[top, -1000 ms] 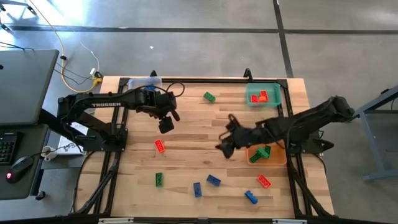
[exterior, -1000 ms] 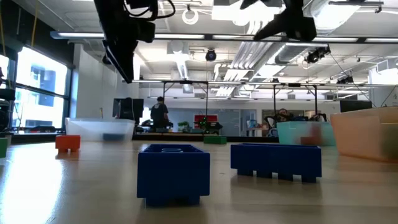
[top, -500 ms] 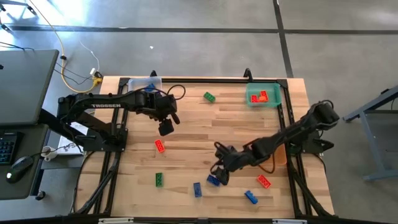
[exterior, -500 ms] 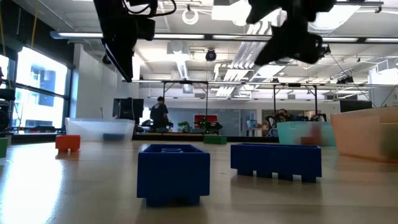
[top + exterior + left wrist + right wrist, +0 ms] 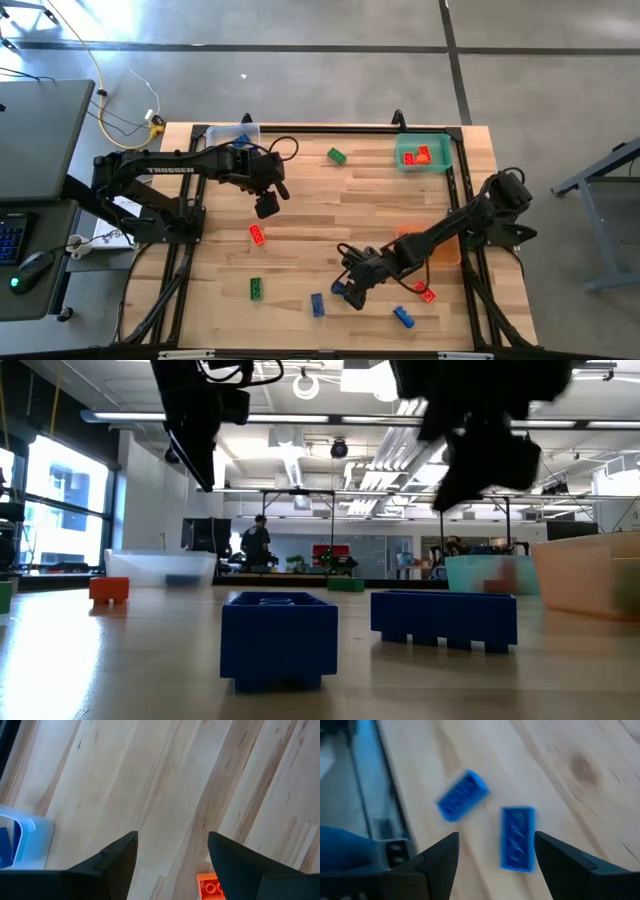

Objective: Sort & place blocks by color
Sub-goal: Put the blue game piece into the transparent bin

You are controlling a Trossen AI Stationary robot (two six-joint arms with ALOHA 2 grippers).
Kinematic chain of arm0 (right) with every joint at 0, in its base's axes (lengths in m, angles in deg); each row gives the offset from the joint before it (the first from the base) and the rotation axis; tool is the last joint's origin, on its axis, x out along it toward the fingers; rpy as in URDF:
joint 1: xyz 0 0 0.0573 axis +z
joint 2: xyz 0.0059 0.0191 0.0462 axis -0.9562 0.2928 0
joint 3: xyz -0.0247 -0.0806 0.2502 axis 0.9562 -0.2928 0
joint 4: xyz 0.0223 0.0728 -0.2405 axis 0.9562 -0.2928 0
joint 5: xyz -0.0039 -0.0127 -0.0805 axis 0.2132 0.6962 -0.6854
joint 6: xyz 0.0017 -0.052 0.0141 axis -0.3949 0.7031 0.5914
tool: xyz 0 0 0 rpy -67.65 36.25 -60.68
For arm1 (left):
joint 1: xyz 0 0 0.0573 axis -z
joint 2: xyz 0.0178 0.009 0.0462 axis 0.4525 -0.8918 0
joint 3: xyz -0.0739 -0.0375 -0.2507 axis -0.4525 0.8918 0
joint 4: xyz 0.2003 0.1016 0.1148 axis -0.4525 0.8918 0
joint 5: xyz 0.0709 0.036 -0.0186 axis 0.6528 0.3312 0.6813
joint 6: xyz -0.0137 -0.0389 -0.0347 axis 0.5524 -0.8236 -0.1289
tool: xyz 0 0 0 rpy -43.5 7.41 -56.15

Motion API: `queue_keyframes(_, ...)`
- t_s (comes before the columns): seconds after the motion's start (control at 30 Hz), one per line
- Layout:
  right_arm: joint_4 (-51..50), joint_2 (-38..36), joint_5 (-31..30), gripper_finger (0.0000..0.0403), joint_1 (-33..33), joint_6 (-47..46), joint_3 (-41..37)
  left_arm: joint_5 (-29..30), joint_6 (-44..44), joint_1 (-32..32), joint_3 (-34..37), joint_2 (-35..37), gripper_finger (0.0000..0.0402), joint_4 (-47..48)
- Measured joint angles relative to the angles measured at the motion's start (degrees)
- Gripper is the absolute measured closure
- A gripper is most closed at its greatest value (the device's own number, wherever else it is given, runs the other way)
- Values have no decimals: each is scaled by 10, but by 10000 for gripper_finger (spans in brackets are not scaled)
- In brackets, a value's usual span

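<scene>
Two blue blocks lie on the bench [image 5: 300,250] near its front edge, one [image 5: 518,838] right between your right claw's [image 5: 495,851] spread fingers and the other [image 5: 462,795] just beyond; that claw hangs open and empty above them. More blocks sit scattered: a red one [image 5: 257,234] mid-bench, a green one [image 5: 256,288] toward the front left, another green [image 5: 336,155] near the teal bin [image 5: 445,150]; your left claw [image 5: 172,852] hovers open over bare wood, the red block just below it.
</scene>
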Motion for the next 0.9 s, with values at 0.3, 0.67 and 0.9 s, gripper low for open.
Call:
queue_keyframes(0.3,-231,23,-41,160,-1,30,151,2,0,0,0,0,172,-1)
queue_keyframes(0.67,-314,127,-41,160,1,45,216,15,0,0,0,0,172,-1)
queue_keyframes(0.9,-281,152,-35,160,2,46,215,15,0,0,0,0,172,-2)
